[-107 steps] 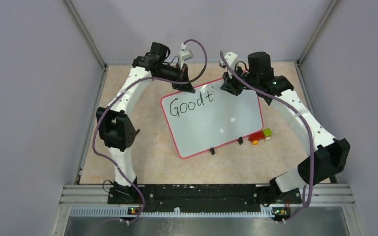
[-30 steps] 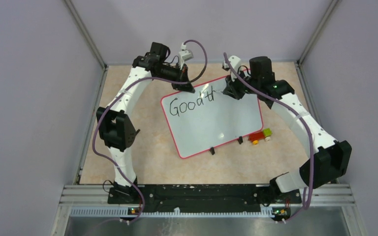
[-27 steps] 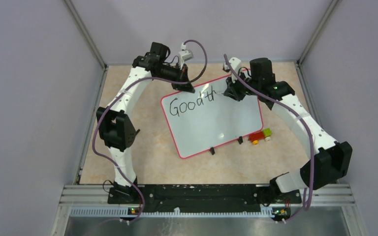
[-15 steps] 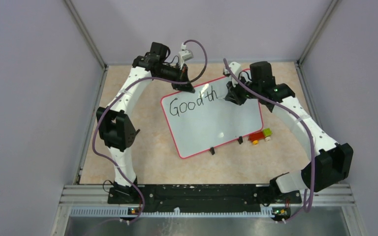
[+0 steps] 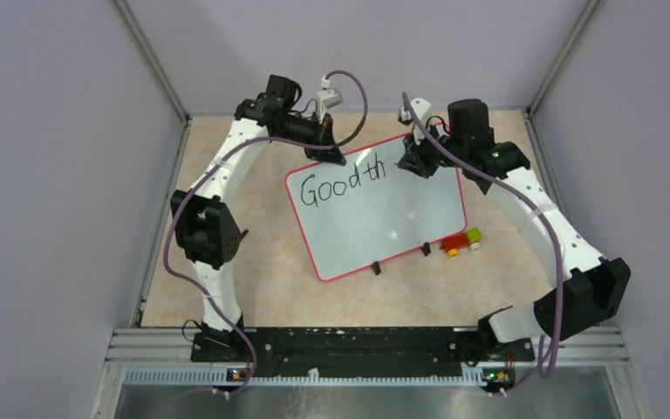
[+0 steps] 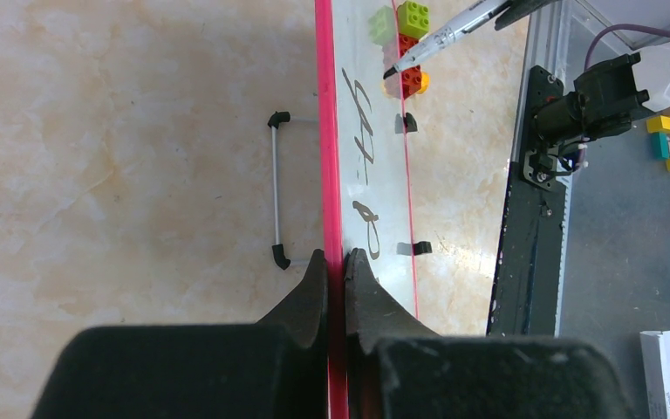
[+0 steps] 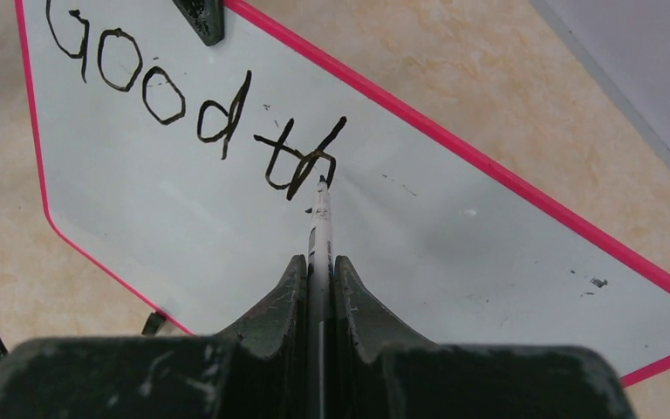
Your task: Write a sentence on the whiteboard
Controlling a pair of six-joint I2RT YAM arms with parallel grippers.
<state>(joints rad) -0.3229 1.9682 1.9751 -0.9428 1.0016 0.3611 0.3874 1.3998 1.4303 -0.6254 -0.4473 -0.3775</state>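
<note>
Top external view, to begin: where is the whiteboard [image 5: 375,223]?

Toward the far edge of the table [image 5: 253,279], about midway between the left and right edges, turned at a slant. Its two black feet [image 5: 375,267] line the long edge nearest the arm bases.

And the sentence [image 5: 342,181]?

One line of black lettering reading "Goodth", running along the far long edge of the board from its left corner to about the middle.

What is the left end effector [image 6: 336,257] doing?

It is clenched on the red frame at the board's far edge, just above the second "o". The left wrist view shows the two fingers pinching the thin rim between them. A grey wire bracket [image 6: 277,188] with black ends lies just beside the frame on its outer side.

The right end effector [image 7: 317,262]?

It grasps a marker [image 7: 321,218], fingers closed tight round the barrel. The right wrist view has the dark tip right at the last stroke of the "h". I cannot tell whether it presses on the board.

Anything else on the table?

Toy blocks [image 5: 461,240] in red, yellow and green, just beside the board's near right corner, close to the right-hand foot.
</note>
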